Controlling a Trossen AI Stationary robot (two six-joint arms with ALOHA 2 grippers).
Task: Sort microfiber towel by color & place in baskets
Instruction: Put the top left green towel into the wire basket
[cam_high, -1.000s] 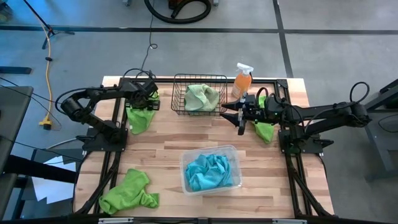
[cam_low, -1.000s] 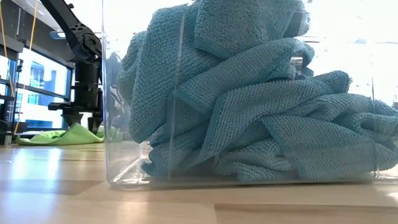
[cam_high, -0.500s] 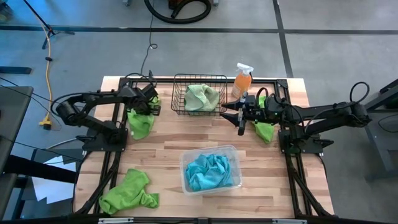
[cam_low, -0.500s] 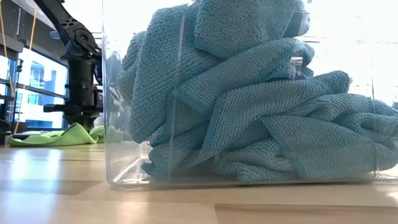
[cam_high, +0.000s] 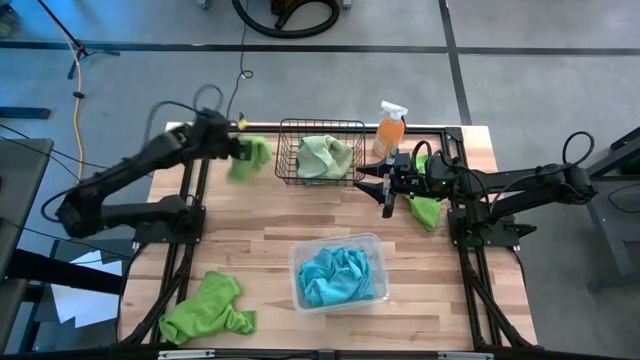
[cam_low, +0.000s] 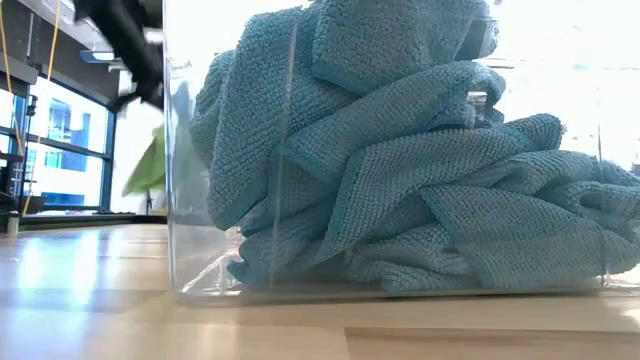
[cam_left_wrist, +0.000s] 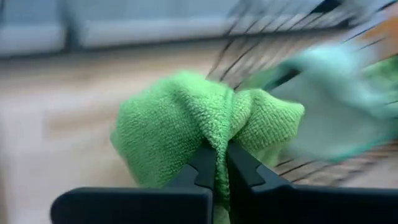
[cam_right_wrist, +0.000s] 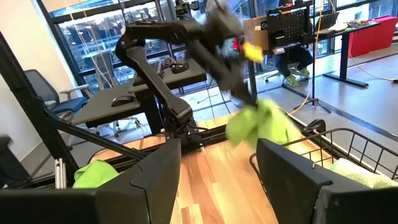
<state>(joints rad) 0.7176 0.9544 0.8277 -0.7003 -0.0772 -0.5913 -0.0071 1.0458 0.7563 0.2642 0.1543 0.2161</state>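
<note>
one lime green towel (cam_high: 250, 157) hangs pinched in your left gripper (cam_left_wrist: 221, 163), raised just beside the black wire basket (cam_high: 287, 172), on the side away from the orange spray bottle (cam_high: 389, 130). the fingers are clamped tight on a gathered fold, and the cloth droops soft and light around them, so it should drape and may snag on the mesh. the looped pile looks grippy; a bunched ridge seems the best hold. the pale sage towel (cam_high: 325, 155) already lies inside that basket. your right gripper (cam_high: 388, 195) waits with fingers apart, holding nothing, on the bottle's side of the basket.
</note>
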